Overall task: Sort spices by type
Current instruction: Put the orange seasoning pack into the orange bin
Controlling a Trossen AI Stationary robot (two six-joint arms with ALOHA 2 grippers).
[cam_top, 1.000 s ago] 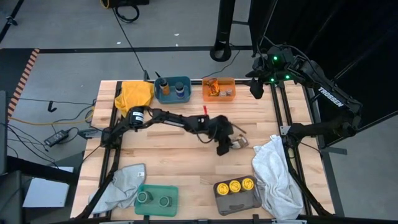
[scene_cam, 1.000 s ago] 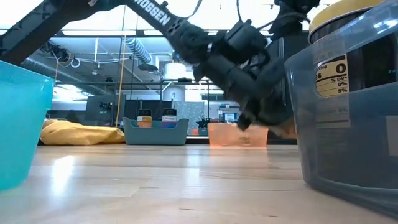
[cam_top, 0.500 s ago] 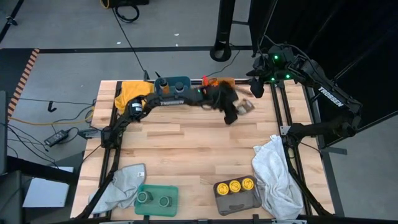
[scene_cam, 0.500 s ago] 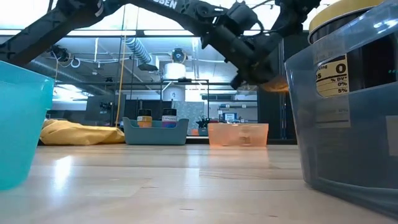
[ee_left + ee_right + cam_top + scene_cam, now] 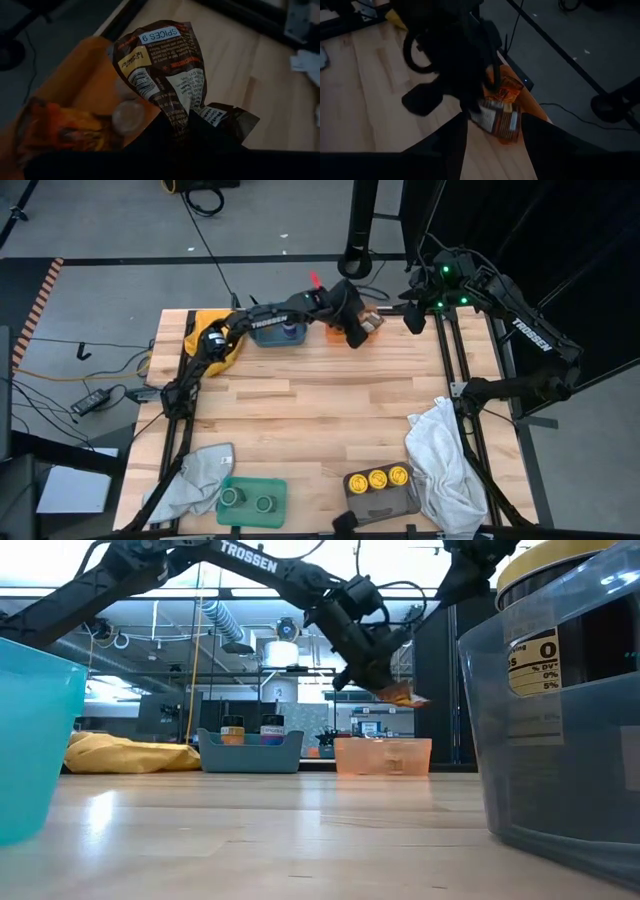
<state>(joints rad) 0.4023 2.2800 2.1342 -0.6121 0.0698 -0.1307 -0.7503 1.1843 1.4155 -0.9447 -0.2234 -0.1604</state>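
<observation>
Wooden counter (image 5: 300, 430) below, the left gripper (image 5: 357, 330), jaws clamped on the brown packet (image 5: 165, 75), should centre over the orange bin (image 5: 336, 333) before releasing; right gripper (image 5: 412, 320), jaws apart, waits.

The tabletop (image 5: 300, 430) is pale wood in planks, smooth with a soft sheen. The brown packet (image 5: 167, 75) looks like crinkled glossy foil or plastic film, printed, with a paper-like white label. The orange bin (image 5: 383, 756) beneath it is translucent plastic, as is the grey bin (image 5: 560, 720) at near right. The white cloth (image 5: 445, 460) is matt and rumpled, the yellow cloth (image 5: 215, 332) likewise. The left hand (image 5: 352, 330) and arm are matt black.
</observation>
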